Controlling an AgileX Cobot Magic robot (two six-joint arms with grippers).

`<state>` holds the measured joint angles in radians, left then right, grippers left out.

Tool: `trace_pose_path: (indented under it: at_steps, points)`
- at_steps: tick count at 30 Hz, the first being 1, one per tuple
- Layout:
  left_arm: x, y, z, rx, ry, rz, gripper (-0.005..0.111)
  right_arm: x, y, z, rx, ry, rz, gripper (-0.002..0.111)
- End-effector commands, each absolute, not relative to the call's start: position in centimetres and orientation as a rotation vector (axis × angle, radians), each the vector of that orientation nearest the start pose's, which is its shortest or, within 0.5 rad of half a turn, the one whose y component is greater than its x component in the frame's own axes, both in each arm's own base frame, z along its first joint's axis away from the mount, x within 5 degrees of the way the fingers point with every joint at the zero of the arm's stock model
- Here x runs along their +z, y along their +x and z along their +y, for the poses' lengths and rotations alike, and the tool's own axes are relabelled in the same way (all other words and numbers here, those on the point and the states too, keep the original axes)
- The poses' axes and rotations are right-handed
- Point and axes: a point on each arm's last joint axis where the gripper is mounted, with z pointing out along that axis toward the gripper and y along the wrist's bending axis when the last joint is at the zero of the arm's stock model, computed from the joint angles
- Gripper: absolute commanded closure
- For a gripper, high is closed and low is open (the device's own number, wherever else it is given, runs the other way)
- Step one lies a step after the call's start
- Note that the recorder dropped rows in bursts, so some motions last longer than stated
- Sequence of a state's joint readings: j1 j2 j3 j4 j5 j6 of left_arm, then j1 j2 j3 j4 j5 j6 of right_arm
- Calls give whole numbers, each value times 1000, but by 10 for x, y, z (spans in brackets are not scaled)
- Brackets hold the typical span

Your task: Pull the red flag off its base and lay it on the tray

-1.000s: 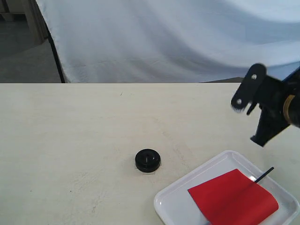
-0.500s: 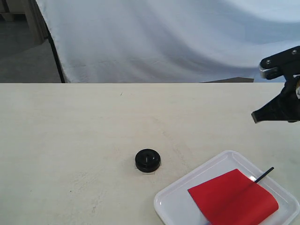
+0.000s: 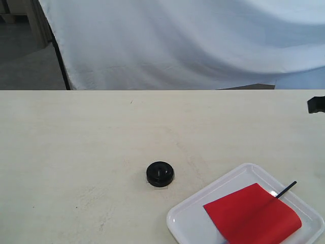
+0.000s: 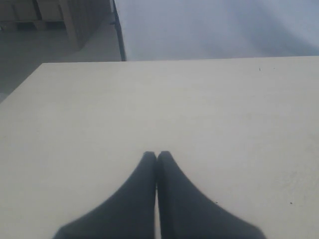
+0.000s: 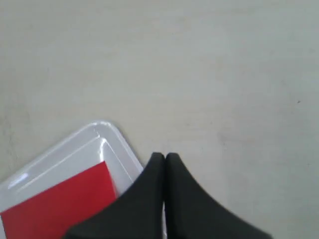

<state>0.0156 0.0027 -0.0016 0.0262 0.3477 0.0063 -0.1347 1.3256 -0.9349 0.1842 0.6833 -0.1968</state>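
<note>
The red flag [image 3: 252,213] lies flat in the white tray [image 3: 195,208] at the front right of the table, its black tip sticking out over the far rim. The round black base [image 3: 160,174] sits alone on the table to the tray's left, its centre hole bare. My right gripper [image 5: 165,157] is shut with nothing in it, above the table beside a tray [image 5: 104,130] corner, with the red cloth [image 5: 60,204] in sight; only a black bit of that arm [image 3: 316,104] shows at the exterior view's right edge. My left gripper [image 4: 156,155] is shut and holds nothing, over bare tabletop.
A white cloth [image 3: 177,40] hangs behind the table's far edge. A dark floor and wooden furniture [image 3: 30,30] lie beyond the back left corner.
My right arm has drawn back to the right and nearly left the exterior view. The flag, tray and base have not moved.
</note>
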Motion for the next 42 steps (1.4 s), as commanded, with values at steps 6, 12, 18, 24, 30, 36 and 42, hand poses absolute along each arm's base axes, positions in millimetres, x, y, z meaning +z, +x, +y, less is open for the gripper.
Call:
trace_pose_path:
  at_steps: [6, 12, 18, 24, 30, 36, 42]
  points:
    - [182, 53, 2, 38, 8, 1827, 107, 304, 152, 8, 115, 21, 1905, 109]
    - [182, 53, 2, 38, 8, 1827, 107, 316, 67, 5, 136, 10, 1427, 109]
    - [182, 53, 2, 36, 7, 1827, 107, 311, 26, 2, 147, 23, 1191, 109]
    - [182, 53, 2, 36, 7, 1827, 107, 314, 25, 1, 159, 41, 1151, 109]
    - [182, 53, 2, 36, 7, 1827, 107, 293, 33, 4, 151, 6, 1316, 109]
    - [182, 53, 2, 36, 7, 1827, 107, 244, 49, 4, 118, 2, 1418, 109]
    - [182, 53, 2, 36, 7, 1827, 107, 207, 56, 5, 102, -19, 1555, 109]
